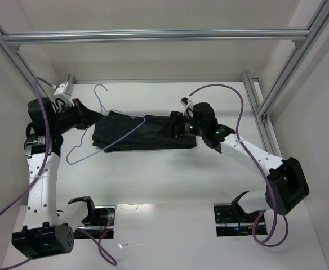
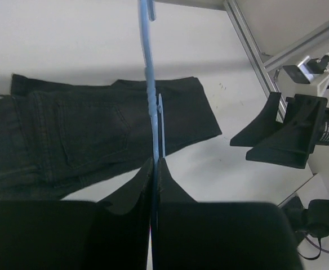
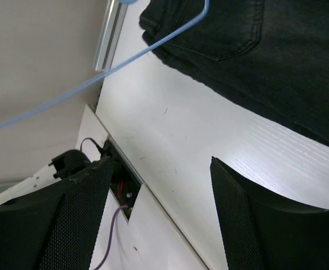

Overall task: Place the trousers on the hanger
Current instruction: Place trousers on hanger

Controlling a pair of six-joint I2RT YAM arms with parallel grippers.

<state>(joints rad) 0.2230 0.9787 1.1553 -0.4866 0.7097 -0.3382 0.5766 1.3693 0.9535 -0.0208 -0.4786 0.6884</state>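
A: What is the left gripper doing?
B: It is clamping its fingers together on the hanger. The blue wire is running straight ahead from the fingertips and crossing over the trousers.
A: And where are the trousers lying?
B: They are lying folded flat on the surface, ahead of that gripper and below it.
A: What about the right gripper?
B: Its fingers are standing apart and holding nothing. It is hovering over bare surface, with the trousers' edge just beyond the fingertips.
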